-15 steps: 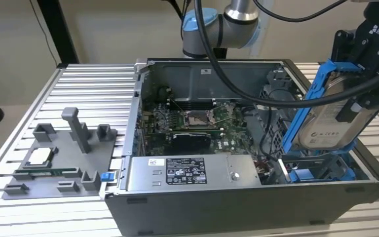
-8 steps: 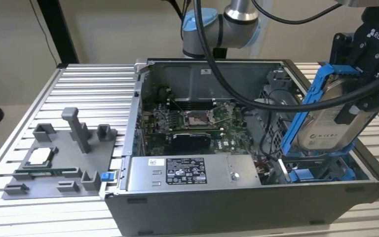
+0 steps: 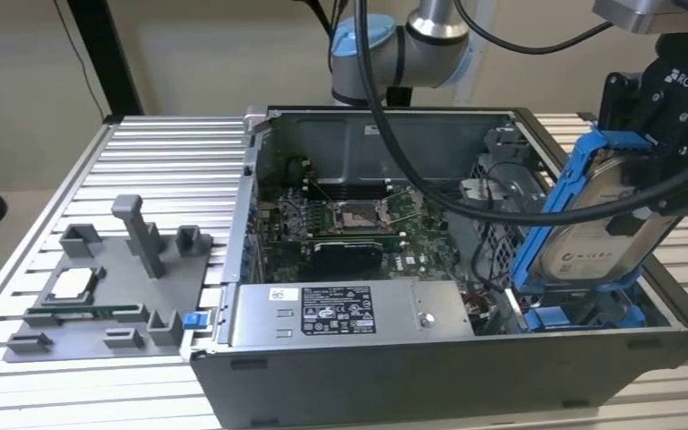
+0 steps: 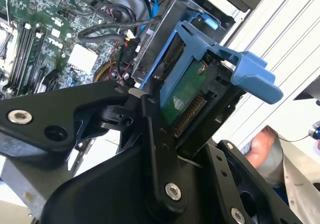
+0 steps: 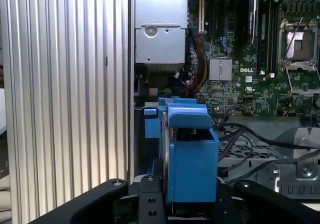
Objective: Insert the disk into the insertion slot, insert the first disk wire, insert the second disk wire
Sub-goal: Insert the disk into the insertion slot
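Note:
My gripper (image 3: 652, 170) is shut on the disk (image 3: 601, 228), a silver-grey drive with a white label in a bright blue frame. The disk hangs tilted, its lower end over the insertion slot (image 3: 583, 313), a bay with blue rails at the open case's corner on the exterior view's right. In the second wrist view the gripper (image 4: 186, 115) clamps the disk (image 4: 182, 102) with its green circuit board and connector showing, and the slot (image 4: 162, 19) lies beyond. The first wrist view shows the blue frame (image 5: 192, 154) between my fingers (image 5: 150, 189). Black cables (image 3: 494, 193) lie loose beside the bay.
The case holds a motherboard (image 3: 356, 224) and a grey labelled power-supply box (image 3: 344, 313). A grey fixture (image 3: 105, 287) with small parts stands on the ribbed metal table (image 3: 165, 152) at the exterior view's left. A person's hand (image 4: 260, 151) is near the table edge.

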{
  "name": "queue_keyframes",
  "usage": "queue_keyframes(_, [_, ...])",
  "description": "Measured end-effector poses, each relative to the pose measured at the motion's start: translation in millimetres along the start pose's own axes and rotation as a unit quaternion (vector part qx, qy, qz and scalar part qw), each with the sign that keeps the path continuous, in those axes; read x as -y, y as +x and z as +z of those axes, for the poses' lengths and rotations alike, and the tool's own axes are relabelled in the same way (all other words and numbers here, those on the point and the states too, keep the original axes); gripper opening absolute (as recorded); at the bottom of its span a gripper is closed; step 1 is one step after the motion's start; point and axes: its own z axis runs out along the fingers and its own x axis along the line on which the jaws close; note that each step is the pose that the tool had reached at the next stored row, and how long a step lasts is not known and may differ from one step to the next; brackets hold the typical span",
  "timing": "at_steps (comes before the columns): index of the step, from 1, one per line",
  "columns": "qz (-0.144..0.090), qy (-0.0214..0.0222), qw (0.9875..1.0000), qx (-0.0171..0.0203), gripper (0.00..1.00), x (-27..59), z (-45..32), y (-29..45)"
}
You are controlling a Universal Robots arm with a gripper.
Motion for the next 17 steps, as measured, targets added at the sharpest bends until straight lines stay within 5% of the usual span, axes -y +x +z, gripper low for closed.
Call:
queue_keyframes(10, [0.000,-0.0004,0.9998,0.0198,0.00,8.2,9.5,5.8])
queue_keyframes(17, [-0.001,0.0000,0.9998,0.0219,0.00,13.8,18.3,5.9])
